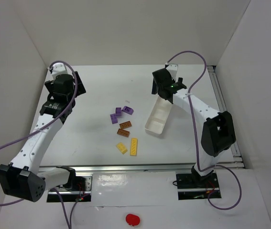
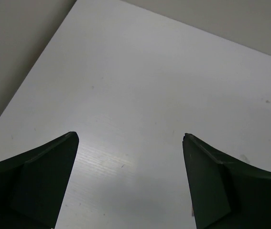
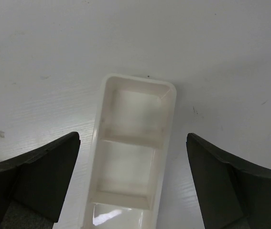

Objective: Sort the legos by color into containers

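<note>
Three purple legos (image 1: pixel 118 112), two brown-orange legos (image 1: pixel 124 129) and two yellow legos (image 1: pixel 134 146) lie loose on the table's middle. The white divided tray (image 1: pixel 155 123) lies to their right. It shows in the right wrist view (image 3: pixel 137 80), and its visible compartments hold no bricks. My right gripper (image 1: pixel 161 89) hangs open above the tray's far end, its jaws (image 3: pixel 133 137) spread wider than the tray and apart from it. My left gripper (image 1: pixel 75 83) is open and empty over bare table at the far left (image 2: pixel 130 135), well away from the legos.
White walls enclose the table on the left, back and right. A metal rail (image 1: pixel 140 168) runs along the near edge. A small red blob (image 1: pixel 132 219) lies in front of the arm bases. Purple cables loop off both arms.
</note>
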You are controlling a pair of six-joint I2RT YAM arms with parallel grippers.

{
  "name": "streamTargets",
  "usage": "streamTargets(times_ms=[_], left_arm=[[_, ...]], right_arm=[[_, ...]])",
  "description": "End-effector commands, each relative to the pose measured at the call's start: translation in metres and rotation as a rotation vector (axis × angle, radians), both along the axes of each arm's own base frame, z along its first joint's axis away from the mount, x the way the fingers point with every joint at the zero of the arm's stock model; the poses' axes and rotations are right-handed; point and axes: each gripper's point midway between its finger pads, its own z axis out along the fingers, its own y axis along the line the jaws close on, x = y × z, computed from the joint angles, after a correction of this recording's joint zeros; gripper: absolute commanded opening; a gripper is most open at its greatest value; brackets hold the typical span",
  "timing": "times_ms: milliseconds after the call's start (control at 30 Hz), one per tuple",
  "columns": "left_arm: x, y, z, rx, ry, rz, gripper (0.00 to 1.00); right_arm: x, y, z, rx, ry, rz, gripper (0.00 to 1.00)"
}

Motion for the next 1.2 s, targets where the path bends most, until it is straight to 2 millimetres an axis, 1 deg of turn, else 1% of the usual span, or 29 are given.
streamTargets(times_ms=[0, 33, 67, 100, 133, 167, 200, 267, 300, 333, 367, 400, 433, 467, 500, 567, 600, 633, 667, 700, 733, 767, 867, 933, 967, 1000, 1067, 1100, 1167], left_arm=[[-0.016, 0.014, -0.021, 0.038, 0.086, 0.067, 1.00], [-0.013, 0.006, -0.017, 0.049, 0.073, 0.000, 1.00], [-0.010, -0.002, -0.011, 0.054, 0.054, -0.061, 1.00], [-0.009, -0.010, -0.012, 0.035, 0.056, -0.108, 1.00], [-0.008, -0.013, -0.008, 0.027, 0.047, -0.124, 1.00], [-0.007, -0.016, -0.015, 0.024, 0.069, -0.139, 1.00], [-0.007, -0.016, -0.015, 0.024, 0.069, -0.139, 1.00], [-0.002, -0.018, -0.012, 0.044, 0.046, -0.159, 1.00], [0.000, -0.021, -0.006, 0.055, 0.014, -0.185, 1.00], [0.000, -0.020, -0.005, 0.061, -0.006, -0.188, 1.00], [-0.001, -0.021, -0.002, 0.041, -0.031, -0.181, 1.00], [-0.001, -0.022, -0.002, 0.021, -0.037, -0.174, 1.00], [-0.002, -0.024, -0.001, 0.005, -0.032, -0.181, 1.00], [-0.002, -0.030, 0.013, -0.015, -0.050, -0.207, 1.00], [-0.004, -0.031, 0.003, -0.014, 0.012, -0.219, 1.00], [-0.001, -0.039, -0.001, 0.004, 0.065, -0.278, 1.00], [0.006, -0.044, -0.003, 0.016, 0.095, -0.304, 1.00], [0.003, -0.043, -0.013, 0.019, 0.152, -0.304, 1.00], [0.005, -0.043, -0.018, 0.020, 0.182, -0.304, 1.00], [0.008, -0.040, -0.014, 0.015, 0.183, -0.271, 1.00], [0.010, -0.040, -0.022, 0.017, 0.214, -0.271, 1.00], [0.010, -0.040, -0.022, 0.017, 0.214, -0.271, 1.00], [0.008, -0.040, -0.023, 0.027, 0.226, -0.275, 1.00], [0.008, -0.035, -0.023, 0.038, 0.225, -0.252, 1.00], [0.010, -0.035, -0.027, 0.039, 0.237, -0.252, 1.00], [0.010, -0.035, -0.025, 0.039, 0.237, -0.252, 1.00], [0.011, -0.036, -0.028, 0.040, 0.248, -0.252, 1.00], [0.011, -0.036, -0.028, 0.032, 0.246, -0.248, 1.00], [0.011, -0.036, -0.028, 0.032, 0.246, -0.248, 1.00]], right_arm=[[0.001, 0.002, 0.010, 0.006, -0.038, -0.049, 1.00], [-0.002, 0.004, 0.006, 0.000, -0.028, -0.040, 1.00], [0.002, 0.009, 0.008, 0.022, -0.043, -0.029, 1.00], [0.000, 0.011, 0.003, 0.022, -0.027, -0.011, 1.00], [0.002, 0.016, 0.004, 0.028, -0.028, 0.018, 1.00], [0.005, 0.022, 0.006, 0.044, -0.038, 0.052, 1.00], [0.004, 0.034, 0.002, 0.072, -0.020, 0.114, 1.00], [0.007, 0.054, 0.010, 0.085, -0.046, 0.232, 0.97], [0.002, 0.076, 0.010, 0.111, -0.042, 0.323, 0.97], [0.002, 0.086, 0.016, 0.094, -0.051, 0.392, 0.96], [0.003, 0.098, 0.014, 0.086, -0.041, 0.451, 0.96], [-0.004, 0.124, 0.016, 0.105, -0.037, 0.561, 0.96], [-0.007, 0.134, 0.014, 0.089, -0.031, 0.615, 0.96], [-0.008, 0.143, 0.003, 0.048, -0.009, 0.673, 0.96], [-0.012, 0.151, -0.003, 0.038, 0.013, 0.724, 0.96], [-0.013, 0.160, -0.016, 0.026, 0.040, 0.755, 0.96], [-0.010, 0.168, -0.026, 0.030, 0.050, 0.783, 0.96], [-0.015, 0.176, -0.035, 0.053, 0.076, 0.836, 0.96], [-0.013, 0.182, -0.036, 0.058, 0.072, 0.863, 0.95], [-0.014, 0.184, -0.052, 0.047, 0.103, 0.889, 0.95], [-0.011, 0.189, -0.051, 0.058, 0.091, 0.901, 0.94], [-0.014, 0.196, -0.057, 0.054, 0.096, 0.931, 0.94], [-0.016, 0.193, -0.094, -0.003, 0.173, 0.974, 0.94], [-0.017, 0.189, -0.105, -0.030, 0.197, 0.974, 0.94], [-0.018, 0.191, -0.105, -0.028, 0.198, 0.997, 0.94], [-0.022, 0.195, -0.110, -0.041, 0.206, 1.016, 0.94], [-0.022, 0.194, -0.115, -0.050, 0.216, 1.022, 0.94], [-0.025, 0.199, -0.125, -0.053, 0.230, 1.034, 0.94], [-0.018, 0.200, -0.128, -0.068, 0.215, 1.016, 0.91]])
